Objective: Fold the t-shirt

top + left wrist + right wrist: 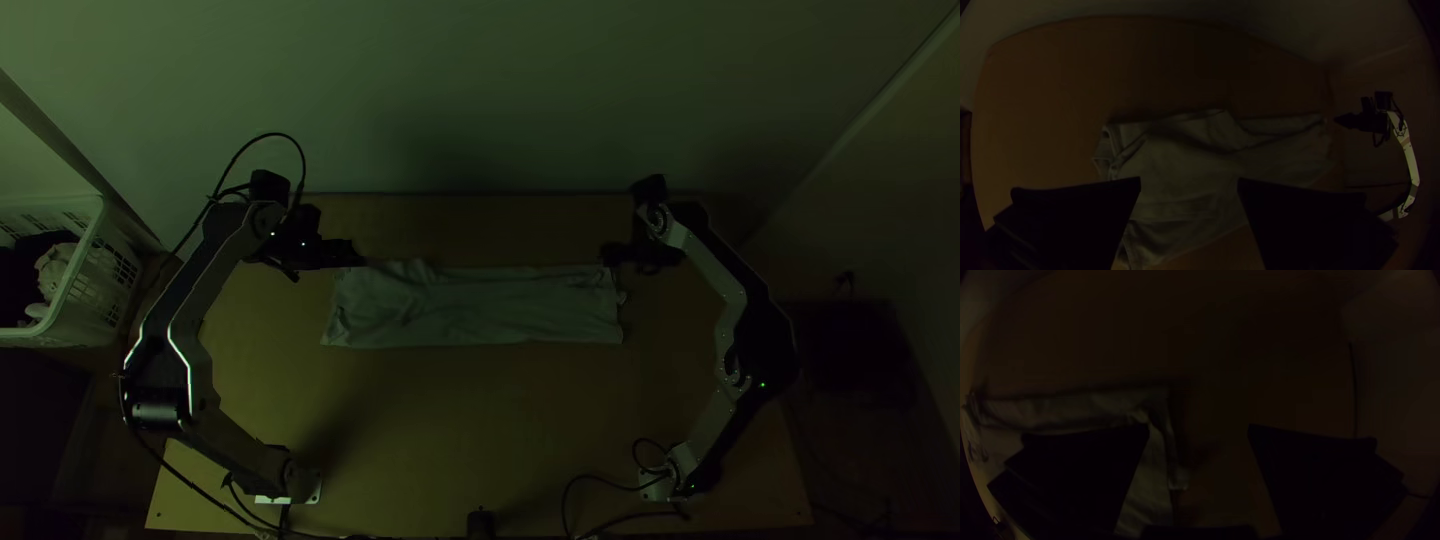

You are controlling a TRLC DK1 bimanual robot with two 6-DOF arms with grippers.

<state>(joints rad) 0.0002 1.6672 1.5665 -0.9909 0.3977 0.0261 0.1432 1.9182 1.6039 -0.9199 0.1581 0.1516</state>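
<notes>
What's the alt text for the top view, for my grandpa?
A T-shirt lies in a long, folded strip on a wooden table, with the left gripper and right gripper near its far corners. A pale basket stands beyond the table's left edge.

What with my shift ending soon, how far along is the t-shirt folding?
Lengthwise folding looks done: the t-shirt lies in a long, narrow strip. Nothing is in hand: the left end effector and the right end effector stand open near its ends. Probably remaining: smoothing the rumpled left end and folding that long strip shorter.
</notes>
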